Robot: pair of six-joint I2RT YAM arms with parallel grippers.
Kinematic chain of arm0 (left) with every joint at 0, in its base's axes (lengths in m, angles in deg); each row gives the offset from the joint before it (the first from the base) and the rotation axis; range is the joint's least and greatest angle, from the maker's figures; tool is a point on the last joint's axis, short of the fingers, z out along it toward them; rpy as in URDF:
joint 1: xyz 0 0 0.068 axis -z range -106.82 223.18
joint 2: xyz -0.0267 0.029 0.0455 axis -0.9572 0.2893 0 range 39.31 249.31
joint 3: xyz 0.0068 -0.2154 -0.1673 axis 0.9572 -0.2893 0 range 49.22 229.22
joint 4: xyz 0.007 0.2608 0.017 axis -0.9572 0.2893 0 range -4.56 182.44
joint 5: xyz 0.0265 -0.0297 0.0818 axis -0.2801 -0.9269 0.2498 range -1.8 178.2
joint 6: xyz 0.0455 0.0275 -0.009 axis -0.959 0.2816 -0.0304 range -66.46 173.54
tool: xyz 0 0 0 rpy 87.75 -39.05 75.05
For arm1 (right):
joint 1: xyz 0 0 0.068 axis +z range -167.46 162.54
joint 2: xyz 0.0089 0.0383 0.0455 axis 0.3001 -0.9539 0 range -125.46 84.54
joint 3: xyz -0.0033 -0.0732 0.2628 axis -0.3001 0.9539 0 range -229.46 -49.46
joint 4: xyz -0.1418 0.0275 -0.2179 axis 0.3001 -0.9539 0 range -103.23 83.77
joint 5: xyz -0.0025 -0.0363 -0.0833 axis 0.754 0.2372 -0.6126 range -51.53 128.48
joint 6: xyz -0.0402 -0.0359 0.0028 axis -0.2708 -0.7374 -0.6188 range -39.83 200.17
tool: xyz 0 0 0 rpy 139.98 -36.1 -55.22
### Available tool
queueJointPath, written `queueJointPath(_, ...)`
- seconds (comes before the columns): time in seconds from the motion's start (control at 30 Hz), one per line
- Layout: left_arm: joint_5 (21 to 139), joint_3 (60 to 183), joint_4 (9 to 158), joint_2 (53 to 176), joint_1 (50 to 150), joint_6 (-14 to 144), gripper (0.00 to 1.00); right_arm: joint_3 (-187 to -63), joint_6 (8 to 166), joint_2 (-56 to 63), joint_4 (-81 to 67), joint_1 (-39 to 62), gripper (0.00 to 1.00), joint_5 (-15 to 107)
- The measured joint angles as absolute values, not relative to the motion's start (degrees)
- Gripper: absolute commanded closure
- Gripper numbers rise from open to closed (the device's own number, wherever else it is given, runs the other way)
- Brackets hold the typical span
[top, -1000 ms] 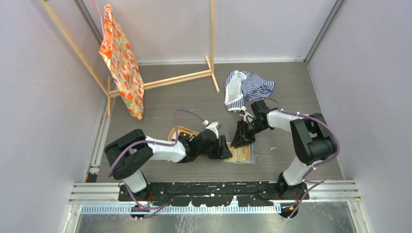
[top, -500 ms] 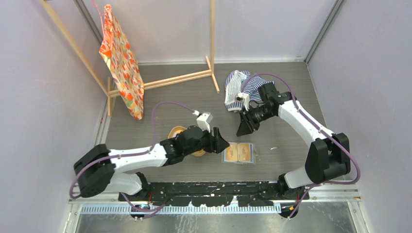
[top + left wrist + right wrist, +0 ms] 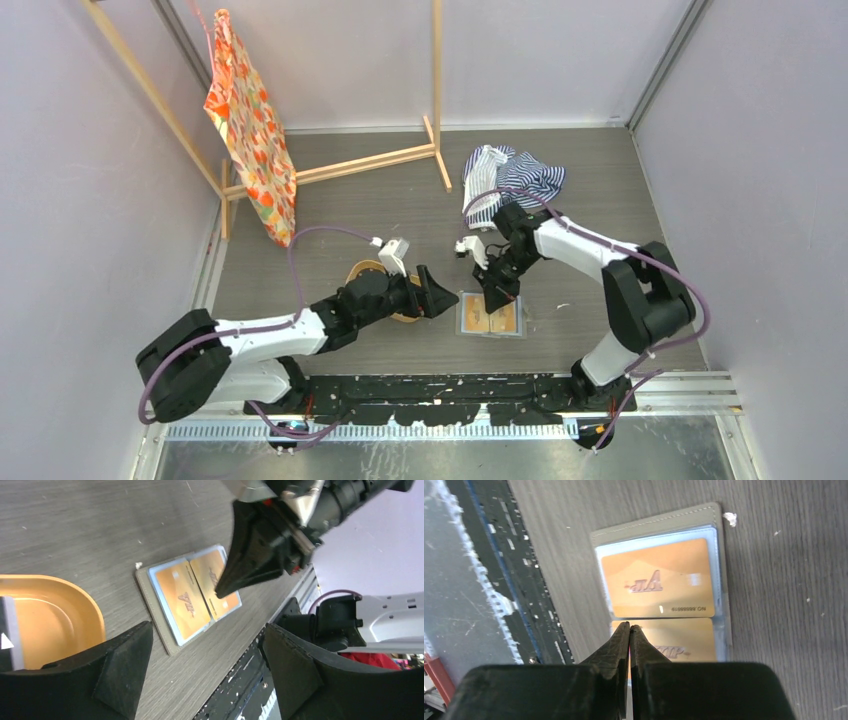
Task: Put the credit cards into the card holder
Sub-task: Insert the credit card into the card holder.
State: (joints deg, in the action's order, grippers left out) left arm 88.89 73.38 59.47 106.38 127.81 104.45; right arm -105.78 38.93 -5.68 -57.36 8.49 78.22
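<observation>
Two orange-tan rectangular credit cards (image 3: 656, 577) lie side by side, one in each pale blue sleeve of the grey-brown folding card holder (image 3: 659, 525). The holder lies spread open and flat on the grey wood-grain worktop (image 3: 400, 190), near the near edge and about midway along it. Its far panel shows a whole card face; the near panel's card is partly hidden by the right tool (image 3: 629, 626). That tool's jaws are pressed together on nothing, and its tips are poised over the seam between the panels, at the near card's edge; contact cannot be judged.

Nothing pins the holder. A push from the closed tips would probably skid it along the worktop, or drag a card partway out of its sleeve. A slanting push could also tip one panel up.

The oval orange tray (image 3: 55, 610) sits just left of the holder. Above it hangs the left tool (image 3: 206, 632), jaws spread wide and empty, aimed at the holder.

The left arm lies low and long from the near-left corner. The right arm rises at the near edge, folds back toward the centre, and tips its wrist steeply down.
</observation>
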Motion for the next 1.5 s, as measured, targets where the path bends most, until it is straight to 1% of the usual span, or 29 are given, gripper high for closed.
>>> queueJointPath(0.17,85.0,71.3,52.6,111.2,128.2,108.8,0.31,-106.4,41.2,-10.8,-55.7,10.5,0.93,73.0)
queueJointPath(0.33,82.8,71.4,48.8,115.7,128.8,110.5,0.37,-106.5,42.1,-11.5,-55.0,11.5,0.93,70.4)
queueJointPath(0.63,82.6,71.5,46.6,121.1,131.4,111.4,0.38,-107.5,44.1,-14.9,-54.0,13.4,0.93,68.3)
queueJointPath(0.9,82.6,72.6,42.6,128.5,133.2,112.2,0.42,-108.4,44.9,-16.3,-54.5,13.4,0.93,68.0)
queueJointPath(1.0,82.8,72.9,41.8,129.6,133.2,112.3,0.46,-108.4,45.0,-16.3,-54.6,13.4,0.92,68.0)
queueJointPath(1.1,83.1,73.6,41.5,130.4,133.2,112.4,0.48,-108.7,45.0,-16.6,-54.9,13.4,0.92,68.0)
queueJointPath(1.5,83.9,76.2,42.6,132.4,133.2,112.5,0.50,-109.2,45.0,-17.1,-55.7,12.7,0.92,69.1)
